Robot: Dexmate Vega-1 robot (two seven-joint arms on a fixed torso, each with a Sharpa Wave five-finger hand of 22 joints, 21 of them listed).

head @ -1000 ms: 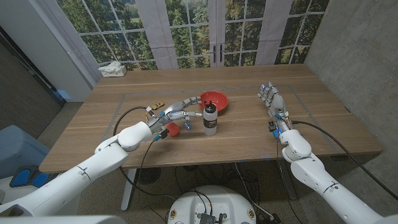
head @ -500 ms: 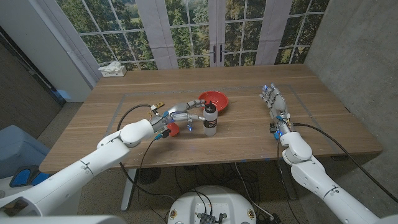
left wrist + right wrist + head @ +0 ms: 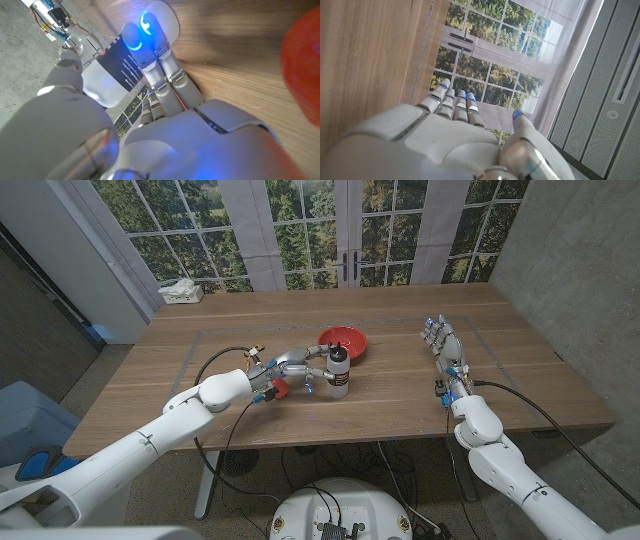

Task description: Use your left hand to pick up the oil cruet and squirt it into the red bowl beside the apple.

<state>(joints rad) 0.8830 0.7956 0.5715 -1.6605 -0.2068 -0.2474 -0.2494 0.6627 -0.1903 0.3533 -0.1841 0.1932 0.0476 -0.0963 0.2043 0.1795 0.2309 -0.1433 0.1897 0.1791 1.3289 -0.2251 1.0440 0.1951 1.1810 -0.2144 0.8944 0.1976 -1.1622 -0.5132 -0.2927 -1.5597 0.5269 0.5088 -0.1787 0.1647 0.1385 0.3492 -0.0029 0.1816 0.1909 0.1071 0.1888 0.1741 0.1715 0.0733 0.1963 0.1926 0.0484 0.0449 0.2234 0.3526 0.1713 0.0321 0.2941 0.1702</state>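
Both hands apart: left hand [image 3: 300,370] around oil cruet [image 3: 338,372] (mid-table), right hand [image 3: 444,345] free.

We see the oil cruet [image 3: 339,372] mid-frame, the left hand [image 3: 297,366] and apple [image 3: 277,389] crowding its left; red bowl [image 3: 343,341] just above. Right and lower table [image 3: 520,390] open.

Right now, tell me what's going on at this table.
The robot's left hand has its fingers around the oil cruet, which stands upright on the wooden table just in front of the red bowl. An apple lies beside the left wrist. The right hand waits open, well off to the side, holding nothing.
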